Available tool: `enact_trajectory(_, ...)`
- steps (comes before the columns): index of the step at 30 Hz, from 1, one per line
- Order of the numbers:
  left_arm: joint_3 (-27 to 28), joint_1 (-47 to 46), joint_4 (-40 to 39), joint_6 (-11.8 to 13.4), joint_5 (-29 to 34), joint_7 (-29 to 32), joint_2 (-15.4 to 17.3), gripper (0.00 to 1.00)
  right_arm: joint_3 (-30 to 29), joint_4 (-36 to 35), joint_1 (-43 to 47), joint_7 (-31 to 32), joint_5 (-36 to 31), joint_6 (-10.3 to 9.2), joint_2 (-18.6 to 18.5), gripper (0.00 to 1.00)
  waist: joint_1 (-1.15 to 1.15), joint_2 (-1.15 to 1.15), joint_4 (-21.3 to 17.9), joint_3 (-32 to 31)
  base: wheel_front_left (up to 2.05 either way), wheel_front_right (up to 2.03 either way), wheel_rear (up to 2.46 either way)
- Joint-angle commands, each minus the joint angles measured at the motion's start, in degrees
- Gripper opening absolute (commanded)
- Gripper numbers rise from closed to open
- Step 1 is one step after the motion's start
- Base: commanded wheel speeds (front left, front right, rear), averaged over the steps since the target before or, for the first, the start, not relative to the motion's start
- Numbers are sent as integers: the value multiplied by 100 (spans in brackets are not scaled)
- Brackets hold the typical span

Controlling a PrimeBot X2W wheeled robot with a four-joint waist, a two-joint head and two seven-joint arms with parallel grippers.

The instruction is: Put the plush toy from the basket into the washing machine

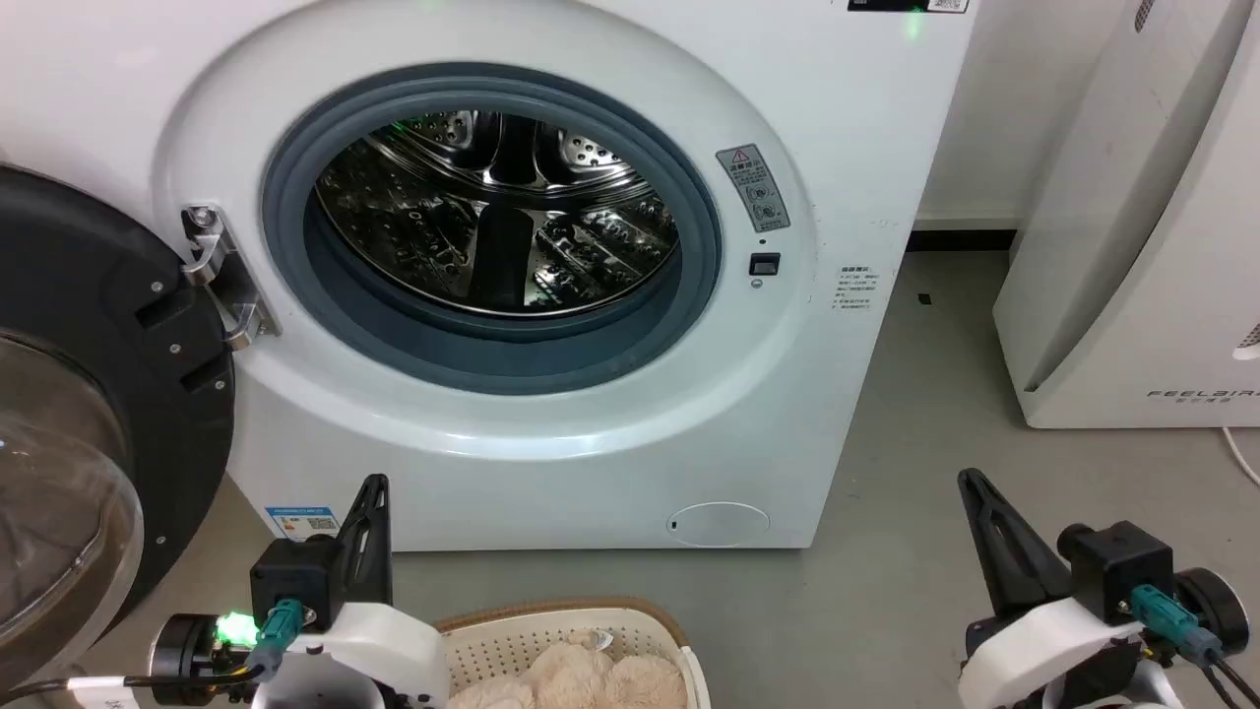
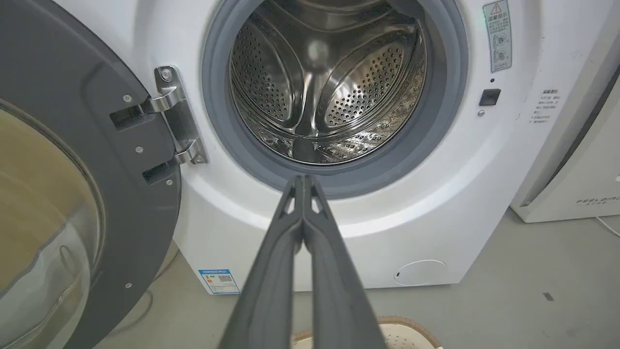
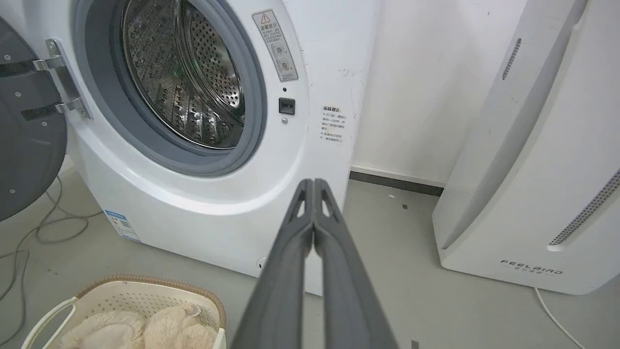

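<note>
Both grippers hang empty, fingers pressed together: the left gripper [image 2: 303, 183] points at the washing machine [image 2: 436, 203], the right gripper [image 3: 314, 186] toward its right corner. The plush toy [image 1: 581, 679] lies in the basket [image 1: 551, 606] on the floor [image 1: 935, 394], below and between them. Unless the fingers spread first, they will only shove the fur. A shallow pinch on shaggy pile may slip, and floppy limbs may snag the grey gasket [image 1: 492, 354].

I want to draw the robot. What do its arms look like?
The left gripper and right gripper have long dark-grey pointy fingers with triangle holes near the tips. White rounded wrists carry black boxes and teal plugs; the left has a green light.
</note>
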Motion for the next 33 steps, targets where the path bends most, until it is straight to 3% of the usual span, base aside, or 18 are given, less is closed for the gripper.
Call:
enact_trajectory(1, 19, 63, -24, -25, 15, 2, 1, 0, -14, -18, 98, 8, -46, -5, 0, 0, 0, 0, 0, 0, 0, 0, 0)
enact_trajectory(23, 19, 63, -24, -25, 15, 2, 1, 0, -14, -18, 98, 8, -46, -5, 0, 0, 0, 0, 0, 0, 0, 0, 0)
enact_trajectory(24, 0, 0, 0, 0, 0, 0, 0, 100, -1, 0, 1, 0, -1, 0, 0, 100, 0, 0, 0, 0, 0, 0, 0)
enact_trajectory(33, -47, 17, 39, 36, -37, -68, 0, 100, -10, 1, 17, -69, 72, 0, 0, 100, 0, 0, -5, 15, 0, 0, 0)
